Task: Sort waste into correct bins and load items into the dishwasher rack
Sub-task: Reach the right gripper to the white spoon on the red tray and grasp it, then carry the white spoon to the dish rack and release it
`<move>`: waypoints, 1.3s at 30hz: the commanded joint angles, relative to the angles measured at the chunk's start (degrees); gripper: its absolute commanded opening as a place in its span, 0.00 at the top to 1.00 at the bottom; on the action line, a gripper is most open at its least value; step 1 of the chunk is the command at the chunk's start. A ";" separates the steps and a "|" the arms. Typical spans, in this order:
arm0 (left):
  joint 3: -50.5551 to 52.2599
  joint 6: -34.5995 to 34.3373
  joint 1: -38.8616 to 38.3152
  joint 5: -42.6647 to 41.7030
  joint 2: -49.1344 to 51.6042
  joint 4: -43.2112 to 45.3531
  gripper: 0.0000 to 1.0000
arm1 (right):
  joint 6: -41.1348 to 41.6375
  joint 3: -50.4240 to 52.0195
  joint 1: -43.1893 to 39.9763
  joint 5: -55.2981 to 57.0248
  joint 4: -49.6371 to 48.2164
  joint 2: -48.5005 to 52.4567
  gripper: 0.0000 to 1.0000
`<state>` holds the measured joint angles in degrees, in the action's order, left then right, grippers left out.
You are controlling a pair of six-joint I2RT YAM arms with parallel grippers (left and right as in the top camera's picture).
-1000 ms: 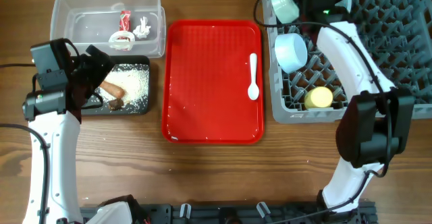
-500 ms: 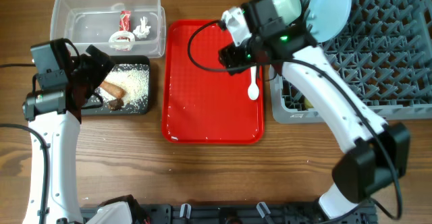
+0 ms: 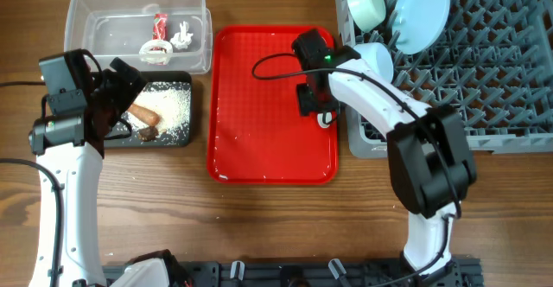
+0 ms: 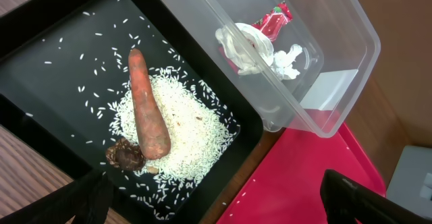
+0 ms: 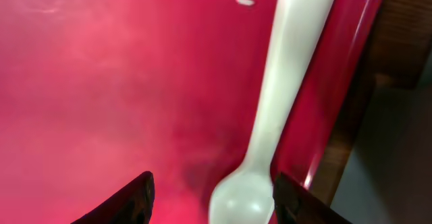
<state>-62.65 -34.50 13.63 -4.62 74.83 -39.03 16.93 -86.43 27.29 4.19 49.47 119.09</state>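
A clear plastic bin (image 3: 86,10) sits at the upper left of the overhead view. It holds 3 bits of waste: a red-and-white wrapper (image 4: 273,20), a crumpled white paper (image 4: 291,61) and a white ring-shaped piece (image 3: 155,54). The wrapper carries some printing, too small to read.

Just below the bin is a black tray (image 4: 40,96) with a heap of white rice (image 4: 192,129). A carrot (image 4: 147,109) lies on the rice, and a dark brown lump (image 4: 125,156) touches its lower end. Loose grains are scattered over the rest of the tray.

The left gripper (image 4: 226,200) hangs above the left edge of the black tray, its jaws apart with nothing between them.

A red tray (image 3: 259,105) fills the centre of the wooden worktop (image 3: 259,226). Its only item is a white plastic spoon (image 5: 287,96), lying along its right edge with the bowl toward the lower part of the frame. 1 grain of rice lies beside the handle. The right gripper (image 5: 214,196) is low over the spoon, its jaws apart, 1 on each side of the spoon's bowl and not closed on it.

The grey dishwasher rack (image 3: 501,79) takes up the upper right. It holds a pale green bowl (image 3: 366,6), a light blue plate (image 3: 419,12) standing on edge and a white cup (image 3: 377,60) near its left wall.
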 commanded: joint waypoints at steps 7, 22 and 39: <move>0.02 1.29 0.00 -0.48 -0.04 0.17 0.00 | 0.98 -0.07 0.02 3.32 -2.49 2.03 0.43; 0.02 1.29 0.00 -0.48 -0.04 0.17 0.00 | 1.11 -0.07 0.02 3.32 -2.64 4.90 0.67; 0.02 1.29 0.00 -0.48 -0.04 0.17 0.00 | -1.97 -3.28 0.02 -1.14 -0.11 3.17 0.96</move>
<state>-62.65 -34.50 13.63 -4.62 74.83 -39.00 16.14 -87.05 27.29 5.15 48.07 121.84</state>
